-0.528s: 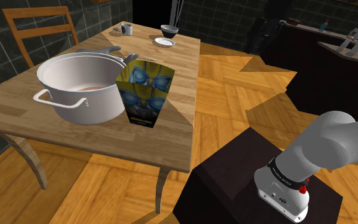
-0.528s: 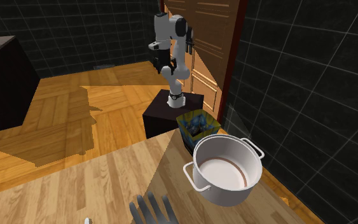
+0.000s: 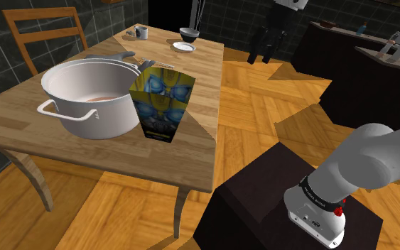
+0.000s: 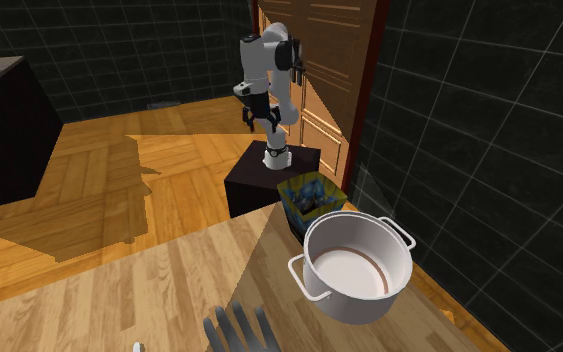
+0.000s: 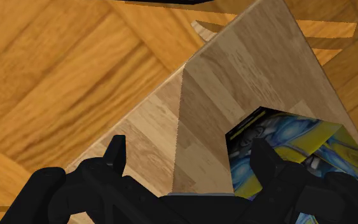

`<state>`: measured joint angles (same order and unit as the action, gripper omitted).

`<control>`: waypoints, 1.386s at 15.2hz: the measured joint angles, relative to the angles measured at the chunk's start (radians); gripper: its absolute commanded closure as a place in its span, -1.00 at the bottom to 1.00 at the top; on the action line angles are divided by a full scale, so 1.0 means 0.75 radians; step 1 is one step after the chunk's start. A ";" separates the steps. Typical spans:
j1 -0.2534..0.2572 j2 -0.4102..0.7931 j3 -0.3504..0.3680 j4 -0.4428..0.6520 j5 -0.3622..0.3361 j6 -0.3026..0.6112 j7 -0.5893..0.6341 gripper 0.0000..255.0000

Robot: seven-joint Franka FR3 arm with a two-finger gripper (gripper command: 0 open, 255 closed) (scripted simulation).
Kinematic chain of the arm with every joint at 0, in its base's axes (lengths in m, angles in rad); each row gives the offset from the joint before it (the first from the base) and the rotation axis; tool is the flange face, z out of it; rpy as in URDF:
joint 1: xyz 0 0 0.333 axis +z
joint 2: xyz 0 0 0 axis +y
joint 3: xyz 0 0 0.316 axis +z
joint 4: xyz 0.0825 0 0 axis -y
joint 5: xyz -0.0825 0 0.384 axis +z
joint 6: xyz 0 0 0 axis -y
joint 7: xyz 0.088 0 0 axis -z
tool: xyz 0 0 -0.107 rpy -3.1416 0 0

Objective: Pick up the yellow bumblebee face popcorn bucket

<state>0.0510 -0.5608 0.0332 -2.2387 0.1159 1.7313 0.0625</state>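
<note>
My gripper hangs high above my stand, well apart from the table, fingers spread with nothing between them.

The worry from here is the steel stockpot. It stands right against the popcorn bucket on one side (touching or merely beside, I cannot tell). A finger coming down on that side could strike the pot's wall or rim and shove the bucket askew. The bucket also stands close to the table edge that faces my stand, so a clumsy nudge from the far side might tip it off. Its walls taper toward the base, and I judge they could slide down between my pads if I close too low or too softly.

The bucket itself is a tall square carton, upright, open at the top and wider there. It is yellow, printed with a blue robot face and dark lines.
</note>
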 measured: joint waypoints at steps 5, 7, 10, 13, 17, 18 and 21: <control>0.032 0.221 0.007 0.062 0.068 0.152 -0.030 -1.00; 0.047 0.319 0.014 0.110 0.097 0.200 -0.038 -1.00; 0.065 0.442 0.021 0.165 0.139 0.264 -0.060 -1.00; 0.080 0.595 0.026 0.251 0.180 0.325 -0.091 -1.00; 0.105 0.777 0.048 0.395 0.228 0.363 -0.101 -1.00; 0.109 0.802 0.053 0.404 0.235 0.379 -0.102 -1.00; 0.110 0.835 0.054 0.391 0.245 0.423 -0.119 -1.00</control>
<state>0.1334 0.0655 0.0738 -1.9456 0.2994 2.0485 -0.0269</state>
